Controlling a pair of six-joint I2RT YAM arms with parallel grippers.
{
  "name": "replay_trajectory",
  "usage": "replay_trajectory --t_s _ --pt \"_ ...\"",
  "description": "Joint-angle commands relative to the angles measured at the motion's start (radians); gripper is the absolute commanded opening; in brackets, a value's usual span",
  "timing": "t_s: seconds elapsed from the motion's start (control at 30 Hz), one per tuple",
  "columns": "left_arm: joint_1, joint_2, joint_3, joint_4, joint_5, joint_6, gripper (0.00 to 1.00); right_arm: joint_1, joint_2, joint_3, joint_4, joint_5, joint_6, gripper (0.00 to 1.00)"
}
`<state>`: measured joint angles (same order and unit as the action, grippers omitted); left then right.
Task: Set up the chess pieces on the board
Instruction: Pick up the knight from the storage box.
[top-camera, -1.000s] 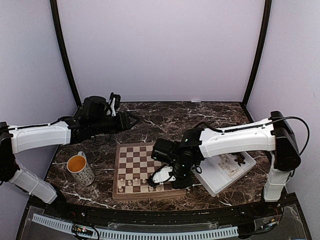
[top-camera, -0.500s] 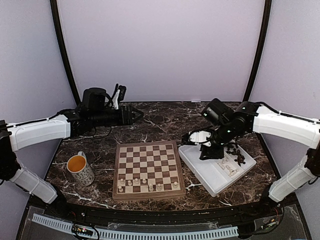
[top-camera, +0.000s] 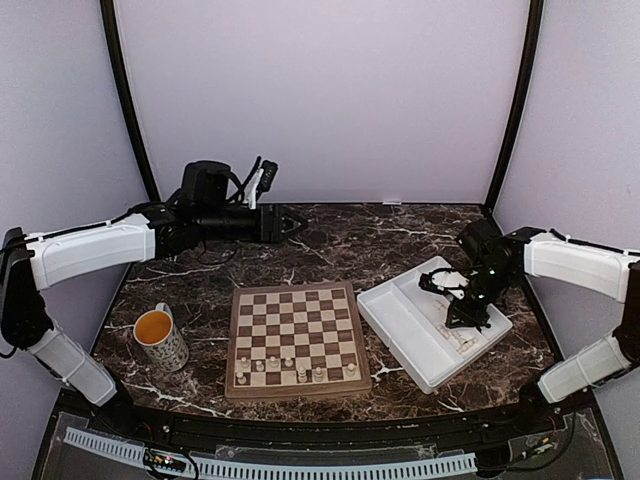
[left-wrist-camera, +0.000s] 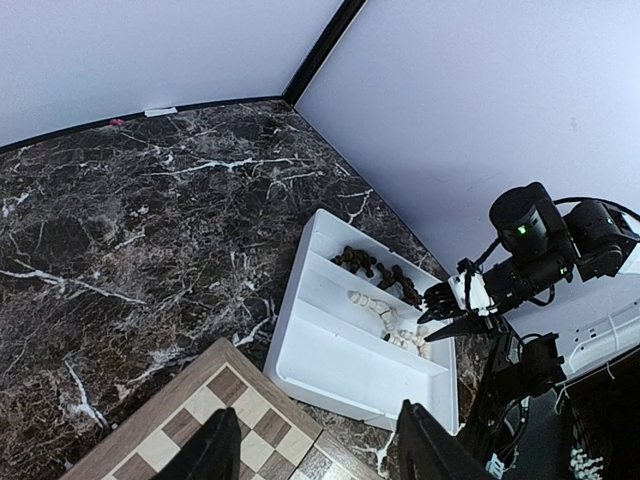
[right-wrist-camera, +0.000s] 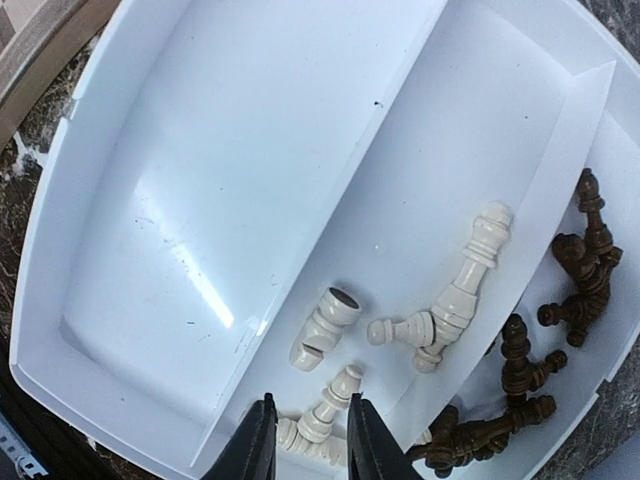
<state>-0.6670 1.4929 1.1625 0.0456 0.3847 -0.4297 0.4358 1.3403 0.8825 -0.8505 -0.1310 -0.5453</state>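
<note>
The board (top-camera: 295, 330) lies at the table's middle, with several cream chess pieces (top-camera: 288, 367) standing on its two near rows. Its corner shows in the left wrist view (left-wrist-camera: 200, 430). More cream pieces (right-wrist-camera: 455, 290) and dark brown pieces (right-wrist-camera: 575, 285) lie in the white tray (top-camera: 400, 320). My right gripper (top-camera: 465, 308) is low over the tray's middle compartment. It is open (right-wrist-camera: 310, 438), its fingertips on either side of a lying cream pawn (right-wrist-camera: 332, 405). My left gripper (top-camera: 292, 222) is open and empty, held high over the table's back (left-wrist-camera: 320, 455).
A patterned mug (top-camera: 162, 340) with an orange inside stands left of the board. The tray's large near compartment (right-wrist-camera: 250, 200) holds nothing. From the left wrist I see the tray (left-wrist-camera: 340, 355) and my right gripper (left-wrist-camera: 455, 312) above its cream pieces. Walls close the back and sides.
My right arm has left the board's near right corner and swung to the tray, over the cream pieces. My left arm has reached further right along the back.
</note>
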Motion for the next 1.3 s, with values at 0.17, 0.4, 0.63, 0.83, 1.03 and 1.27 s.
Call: replay_trajectory --t_s 0.17,0.4,0.63,0.83,1.03,1.27 --pt "-0.003 0.023 0.078 -0.096 -0.024 0.003 0.54 -0.007 0.118 -0.004 0.111 0.045 0.043 0.23" --pt "-0.003 0.025 0.072 -0.101 -0.042 -0.005 0.54 -0.007 0.16 0.008 0.09 0.039 0.036 0.24" --pt "-0.003 0.039 0.077 -0.108 -0.051 -0.008 0.54 -0.006 0.194 -0.01 0.065 0.013 0.034 0.31" --pt "-0.003 0.044 0.074 -0.088 -0.041 -0.021 0.54 -0.006 0.225 -0.031 0.102 0.04 0.043 0.25" --pt "-0.022 0.069 0.081 -0.049 0.013 0.002 0.54 -0.006 0.167 -0.015 0.07 0.035 0.049 0.12" --pt "-0.123 0.118 0.093 0.052 0.109 0.185 0.57 -0.006 0.033 0.129 -0.06 -0.131 -0.003 0.11"
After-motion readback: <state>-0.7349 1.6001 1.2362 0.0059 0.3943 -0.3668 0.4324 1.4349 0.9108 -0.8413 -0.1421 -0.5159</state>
